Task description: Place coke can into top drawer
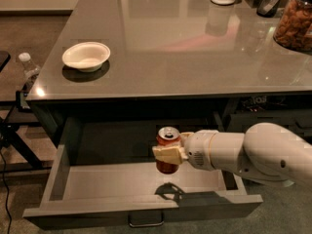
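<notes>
Gripper (167, 154): jaws clamped on upright coke can (167, 167). Open top drawer (107, 184) lies directly below the jaws.

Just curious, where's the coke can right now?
Held upright in the gripper, the coke can hangs above the open top drawer, below the table front edge.

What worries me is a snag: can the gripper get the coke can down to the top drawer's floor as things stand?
Probably yes. The gripper, jaws shut on the coke can, hangs above the open top drawer, inside its front panel; only a shadow lies on the floor beneath.
</notes>
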